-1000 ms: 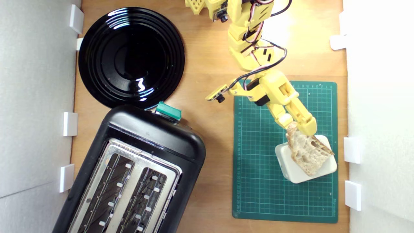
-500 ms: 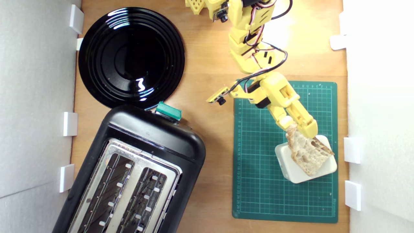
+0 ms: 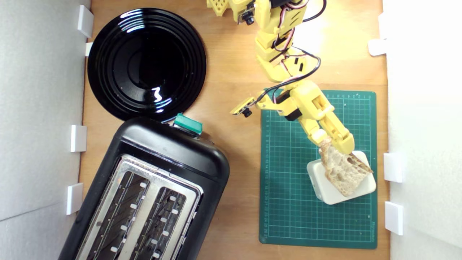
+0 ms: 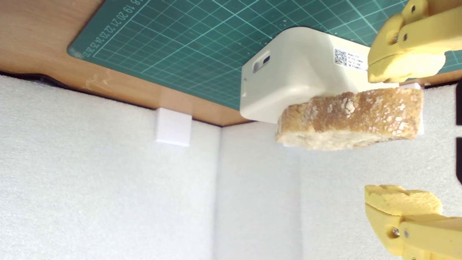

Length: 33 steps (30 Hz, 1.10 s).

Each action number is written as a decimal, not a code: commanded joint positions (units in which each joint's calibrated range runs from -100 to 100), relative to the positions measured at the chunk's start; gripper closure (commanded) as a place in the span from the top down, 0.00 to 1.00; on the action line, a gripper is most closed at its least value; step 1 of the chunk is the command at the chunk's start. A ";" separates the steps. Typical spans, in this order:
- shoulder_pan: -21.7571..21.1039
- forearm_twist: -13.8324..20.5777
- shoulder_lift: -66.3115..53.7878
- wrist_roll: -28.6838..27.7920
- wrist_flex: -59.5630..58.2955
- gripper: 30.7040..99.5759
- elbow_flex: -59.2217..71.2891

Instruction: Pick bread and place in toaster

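The bread (image 3: 343,169) is a tan, holey slice with a brown crust, lying on a cream block (image 3: 337,195) at the exterior view's right. My yellow gripper (image 3: 334,145) is at the slice's end nearest the arm. In the wrist view my gripper (image 4: 400,133) is open, with the bread (image 4: 346,119) crust-on between its two fingertips; one fingertip (image 4: 400,68) sits close against the crust, the other (image 4: 400,198) stands well apart from it. The black toaster (image 3: 158,151) with its silver top and green lever knob (image 3: 187,124) fills the lower left of the exterior view.
A green cutting mat (image 3: 288,187) lies under the cream block. A round black plate (image 3: 146,63) sits just behind the toaster. White foam walls (image 3: 39,108) with small white brackets (image 3: 392,167) close in both sides of the wooden table (image 3: 238,72).
The arm and gripper have shifted very slightly away from the arm's base since a second ago. The bread has stayed on the block.
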 commanded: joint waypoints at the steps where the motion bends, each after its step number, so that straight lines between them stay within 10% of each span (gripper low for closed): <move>1: -0.84 -0.29 -0.81 0.30 -1.23 0.87 -2.29; 33: -0.76 -0.29 -0.81 0.35 -1.23 0.70 -2.92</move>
